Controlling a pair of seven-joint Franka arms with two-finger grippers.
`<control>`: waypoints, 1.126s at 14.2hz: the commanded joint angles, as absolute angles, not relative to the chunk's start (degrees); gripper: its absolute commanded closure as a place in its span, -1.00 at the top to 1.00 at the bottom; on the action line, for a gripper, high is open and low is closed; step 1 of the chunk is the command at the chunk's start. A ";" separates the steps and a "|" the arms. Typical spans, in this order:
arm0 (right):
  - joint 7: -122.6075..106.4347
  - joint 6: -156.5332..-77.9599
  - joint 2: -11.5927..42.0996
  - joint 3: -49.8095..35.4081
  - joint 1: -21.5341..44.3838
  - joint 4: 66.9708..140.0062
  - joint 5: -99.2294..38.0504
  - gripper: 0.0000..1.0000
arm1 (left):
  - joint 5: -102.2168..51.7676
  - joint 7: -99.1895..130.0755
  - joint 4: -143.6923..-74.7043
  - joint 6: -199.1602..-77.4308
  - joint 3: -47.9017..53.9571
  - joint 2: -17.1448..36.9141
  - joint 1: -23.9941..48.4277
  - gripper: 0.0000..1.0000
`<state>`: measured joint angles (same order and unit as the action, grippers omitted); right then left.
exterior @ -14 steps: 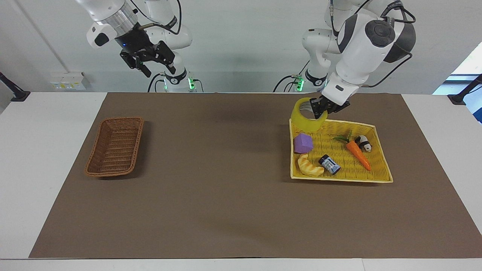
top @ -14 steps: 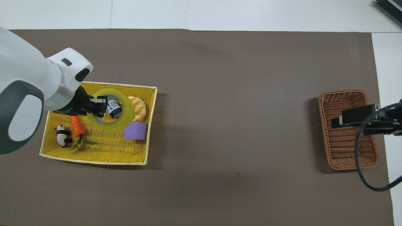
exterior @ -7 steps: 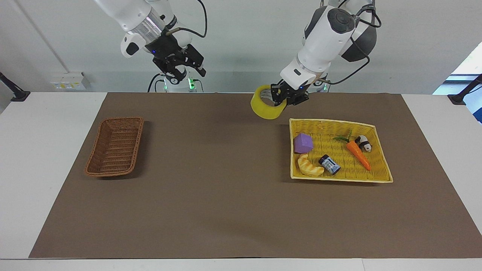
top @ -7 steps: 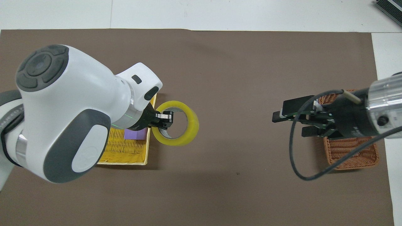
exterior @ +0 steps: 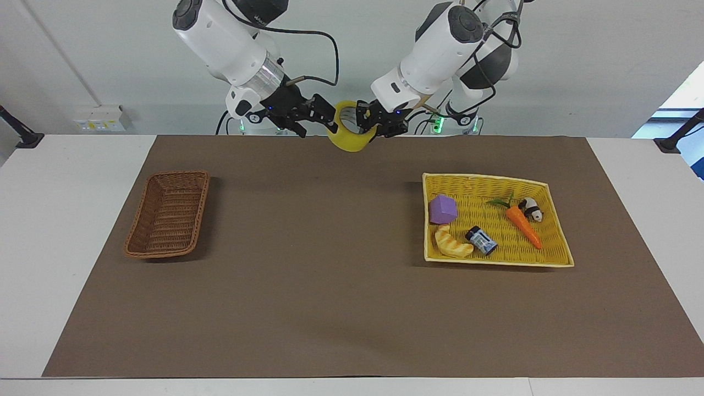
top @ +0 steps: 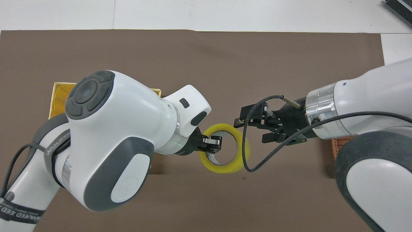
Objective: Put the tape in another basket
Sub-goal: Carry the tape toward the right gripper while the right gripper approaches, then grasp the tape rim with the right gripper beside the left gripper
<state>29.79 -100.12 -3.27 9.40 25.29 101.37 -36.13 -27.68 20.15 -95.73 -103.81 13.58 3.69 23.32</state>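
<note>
Tape [exterior: 346,140]: thick roll of translucent yellow packing tape with pale inner core, held in the air above the middle of the brown mat [exterior: 330,308]; ring tilted, hole open to the overhead view

Left gripper [exterior: 373,118]: closed on the wall of the tape, one finger inside the hole and one outside, gripping the ring at its 9 o'clock in the overhead view; arm comes in from the yellow tray's end of the worktop [exterior: 66,220]

Right gripper [exterior: 319,113]: fingers spread apart, holding nothing, raised just beside the tape at the ring's 2 o'clock in the overhead view; whether a fingertip touches the roll cannot be told

Wicker basket [exterior: 168,214]: small, deep, dark reddish-brown, standing toward the right arm's end of the mat, nothing seen inside it in the facing view; mostly covered by the right arm in the overhead view

Yellow tray basket [exterior: 555,220]: wide, shallow, toward the left arm's end of the mat; contents, facing view:
- purple block [exterior: 443,209], at 10 o'clock
- croissant [exterior: 452,243], at 8 o'clock
- small dark jar [exterior: 481,240], lying on its side beside the croissant
- toy carrot [exterior: 522,223], green leaves toward the robots
- panda figure [exterior: 531,209], touching the carrot, at 2 o'clock
</note>
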 commanded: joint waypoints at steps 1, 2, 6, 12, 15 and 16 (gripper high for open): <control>27.34 -100.90 -5.27 9.49 23.30 104.85 -41.22 1.00 | -30.67 18.19 -97.29 -107.13 12.83 3.43 25.66 -1.00; 26.12 -100.29 -5.53 9.58 23.03 105.46 -41.22 1.00 | -31.54 18.19 -97.82 -108.97 12.83 3.34 26.01 -1.00; 22.68 -95.64 -7.21 9.58 20.05 107.67 -42.10 1.00 | -36.73 18.28 -98.00 -114.07 12.66 3.69 25.67 -1.00; 20.65 -91.23 -7.56 10.11 18.63 107.75 -44.21 1.00 | -37.09 20.04 -98.00 -116.63 12.57 3.78 25.84 -1.00; 21.26 -91.32 -7.65 10.11 18.72 107.75 -44.21 1.00 | -37.09 20.30 -98.00 -116.81 12.57 3.78 25.84 -1.00; 21.70 -91.58 -7.65 10.11 19.42 107.75 -44.21 1.00 | -37.09 20.30 -98.00 -117.07 12.66 3.78 25.93 -1.00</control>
